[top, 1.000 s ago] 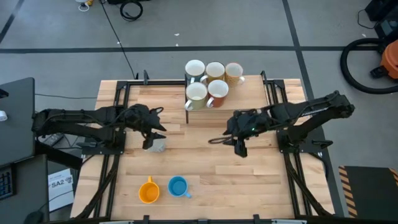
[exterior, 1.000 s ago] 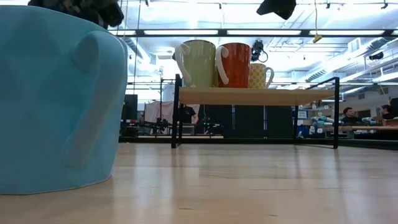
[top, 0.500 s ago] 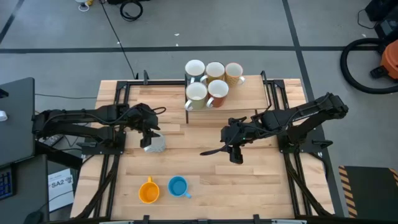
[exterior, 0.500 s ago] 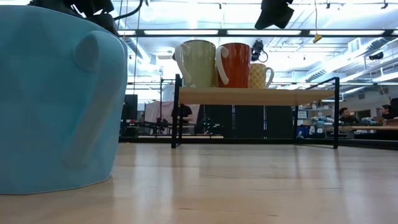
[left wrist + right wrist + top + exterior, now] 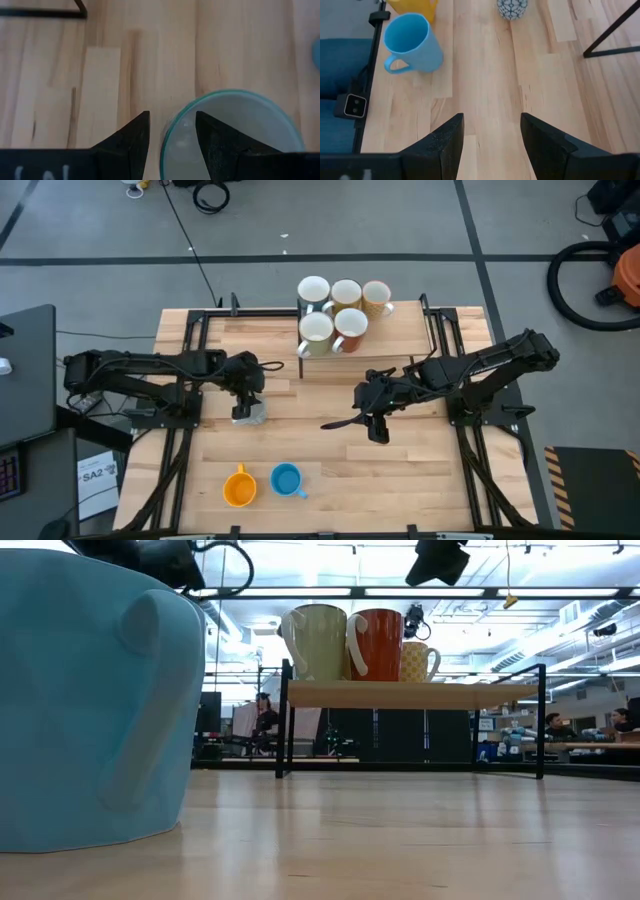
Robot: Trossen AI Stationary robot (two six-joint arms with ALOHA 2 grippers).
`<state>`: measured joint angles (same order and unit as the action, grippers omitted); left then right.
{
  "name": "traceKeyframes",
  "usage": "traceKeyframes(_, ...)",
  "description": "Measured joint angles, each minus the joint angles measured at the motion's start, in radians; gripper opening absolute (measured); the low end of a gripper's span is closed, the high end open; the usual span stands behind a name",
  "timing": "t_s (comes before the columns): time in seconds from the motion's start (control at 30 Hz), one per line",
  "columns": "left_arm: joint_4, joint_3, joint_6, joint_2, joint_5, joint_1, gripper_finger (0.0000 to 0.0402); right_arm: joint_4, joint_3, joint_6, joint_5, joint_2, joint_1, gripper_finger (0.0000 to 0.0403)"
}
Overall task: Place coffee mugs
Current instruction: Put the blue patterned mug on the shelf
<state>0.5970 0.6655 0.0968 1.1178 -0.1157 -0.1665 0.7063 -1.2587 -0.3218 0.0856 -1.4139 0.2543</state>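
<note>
Two tools at work: the left tool, jaws wide, straddles the rim of a pale teal-rimmed mug; the right tool hangs wide and empty. Five mugs crowd the black-framed wooden shelf; three are left on the counter, including the blue mug and orange mug.

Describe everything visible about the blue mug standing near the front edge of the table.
The blue mug is a plain light-blue glazed cup, ceramic by its look, with one loop handle and an empty interior. It stands upright, mouth up, on the wooden table near the front edge, close beside the orange mug without clearly touching it. In the right wrist view its handle lies toward the table edge. Neither gripper is near it; only the tabletop touches it.
</note>
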Motion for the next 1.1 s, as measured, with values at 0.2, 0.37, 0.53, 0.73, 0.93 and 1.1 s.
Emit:
traceKeyframes(0.2,-0.02,0.0,-0.006,0.047,0.003,0.001,0.0157,-0.007,0.0,0.001,0.0,0.0,0.0,0.0201)
traceKeyframes(0.37,-0.022,0.0,-0.064,0.049,0.008,0.001,0.0116,-0.009,0.0,0.002,0.0,0.0,0.0,0.0201)
traceKeyframes(0.53,-0.024,0.0,-0.149,0.048,0.016,0.001,0.0059,-0.011,0.0,0.002,0.0,0.0,0.0,0.0201)
traceKeyframes(0.73,-0.052,0.0,-0.38,0.048,0.087,0.001,0.003,-0.034,0.0,0.002,0.0,0.0,0.0,0.0201)
traceKeyframes(0.93,-0.061,0.0,-0.721,0.048,0.175,0.001,0.003,-0.057,0.0,0.002,0.0,0.0,0.0,0.0201)
traceKeyframes(1.1,-0.061,0.0,-0.895,0.048,0.194,0.001,0.0034,-0.101,0.0,0.002,0.0,0.0,0.0,0.0201)
